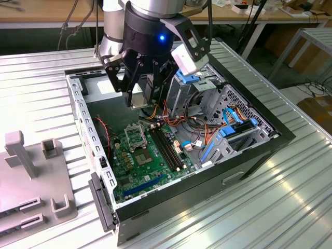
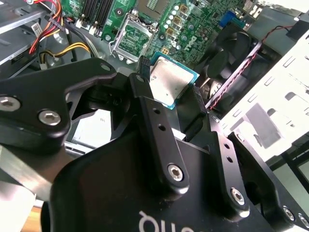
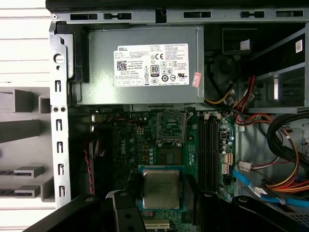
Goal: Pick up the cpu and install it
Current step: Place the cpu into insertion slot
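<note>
hand [image 2: 171, 81] clamped on two opposite edges of the cpu [image 3: 161, 189], hanging clear above the board [image 3: 126, 145], socket [image 3: 171, 126] near

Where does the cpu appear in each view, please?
Exterior view: the cpu, held in the gripper, above the green board.
Second wrist view: the cpu, between the black fingers.
First wrist view: the cpu, over the green board.
Shared landmark: the empty socket.
</note>
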Robot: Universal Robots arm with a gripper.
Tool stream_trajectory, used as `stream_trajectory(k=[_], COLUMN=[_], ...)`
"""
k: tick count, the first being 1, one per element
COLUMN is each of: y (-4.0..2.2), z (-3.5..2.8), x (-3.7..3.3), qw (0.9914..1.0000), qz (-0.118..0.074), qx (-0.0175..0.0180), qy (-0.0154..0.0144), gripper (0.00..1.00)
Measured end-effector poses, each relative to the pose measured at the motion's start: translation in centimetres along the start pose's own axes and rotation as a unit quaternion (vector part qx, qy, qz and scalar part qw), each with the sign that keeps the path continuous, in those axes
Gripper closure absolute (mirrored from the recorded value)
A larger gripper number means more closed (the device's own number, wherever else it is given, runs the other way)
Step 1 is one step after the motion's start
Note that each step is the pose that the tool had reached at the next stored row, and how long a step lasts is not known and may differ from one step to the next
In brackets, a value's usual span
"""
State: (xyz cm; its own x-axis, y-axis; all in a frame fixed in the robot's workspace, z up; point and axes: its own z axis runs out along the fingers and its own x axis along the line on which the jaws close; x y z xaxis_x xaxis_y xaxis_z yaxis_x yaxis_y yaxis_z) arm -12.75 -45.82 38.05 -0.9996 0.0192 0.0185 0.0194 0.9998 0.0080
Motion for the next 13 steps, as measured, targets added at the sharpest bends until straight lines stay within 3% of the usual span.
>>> stream_trajectory(k=[13], y=[-0.02], z=[0.25], x=[-0.01], qw=[1.0], qz=[0.0], qx=[-0.0001], qy=[0.0], gripper=[0.53])
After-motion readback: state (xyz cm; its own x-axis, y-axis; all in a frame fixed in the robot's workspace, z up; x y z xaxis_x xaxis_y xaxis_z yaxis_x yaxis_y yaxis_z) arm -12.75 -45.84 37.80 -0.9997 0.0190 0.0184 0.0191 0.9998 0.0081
